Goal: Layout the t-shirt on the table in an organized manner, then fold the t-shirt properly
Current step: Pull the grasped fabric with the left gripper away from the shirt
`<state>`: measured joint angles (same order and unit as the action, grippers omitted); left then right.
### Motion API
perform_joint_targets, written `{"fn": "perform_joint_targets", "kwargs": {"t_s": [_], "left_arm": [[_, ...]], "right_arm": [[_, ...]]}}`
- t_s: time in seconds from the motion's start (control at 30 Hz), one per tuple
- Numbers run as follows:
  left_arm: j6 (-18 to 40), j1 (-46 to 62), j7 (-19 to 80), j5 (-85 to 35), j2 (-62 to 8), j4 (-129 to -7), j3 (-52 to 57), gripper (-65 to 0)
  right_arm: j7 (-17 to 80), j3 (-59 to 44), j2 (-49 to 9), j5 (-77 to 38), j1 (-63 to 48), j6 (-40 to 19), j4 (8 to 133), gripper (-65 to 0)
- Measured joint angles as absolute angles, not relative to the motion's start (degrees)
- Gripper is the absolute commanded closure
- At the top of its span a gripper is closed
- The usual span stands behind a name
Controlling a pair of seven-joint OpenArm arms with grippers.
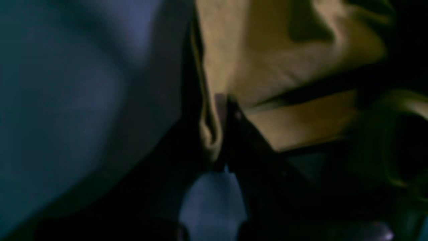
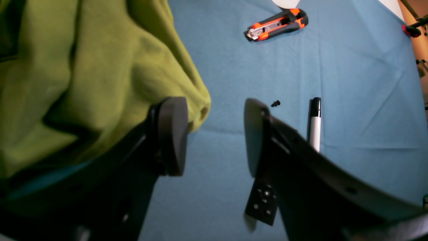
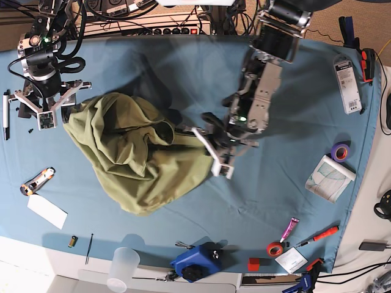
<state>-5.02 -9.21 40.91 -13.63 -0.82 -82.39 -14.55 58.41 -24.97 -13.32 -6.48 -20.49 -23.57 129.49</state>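
I see the t-shirt as a crumpled olive-green heap on the teal table, spread between my two claws. My left claw is clenched on a fold at its edge. My right claw gapes empty beside the opposite edge.

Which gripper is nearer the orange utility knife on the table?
Right. The right gripper hovers open at the t-shirt's far-left edge, well above the orange utility knife in the base view. The left gripper is shut on the shirt's opposite side, much farther away.
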Motion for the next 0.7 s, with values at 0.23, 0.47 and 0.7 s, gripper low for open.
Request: {"fn": "perform_joint_targets", "kwargs": {"t_s": [0.23, 0.47, 0.7], "left_arm": [[-4.8, -9.2, 53.7, -10.0, -5.5, -93.9, -11.0, 0.0], [-4.4, -2.2, 57.3, -12.1, -8.7, -100.7, -3.2, 0.0], [-3.1, 8.9, 58.2, -14.6, -10.8, -110.8, 6.4, 0.0]], "right_arm": [[57.2, -25.0, -13.3, -6.9, -20.5, -24.9, 129.5, -27.5], [58.3, -24.9, -13.3, -20.1, -20.5, -33.1, 129.5, -27.5], [59.7, -25.0, -13.3, -23.7, -20.5, -34.6, 129.5, -27.5]]}}
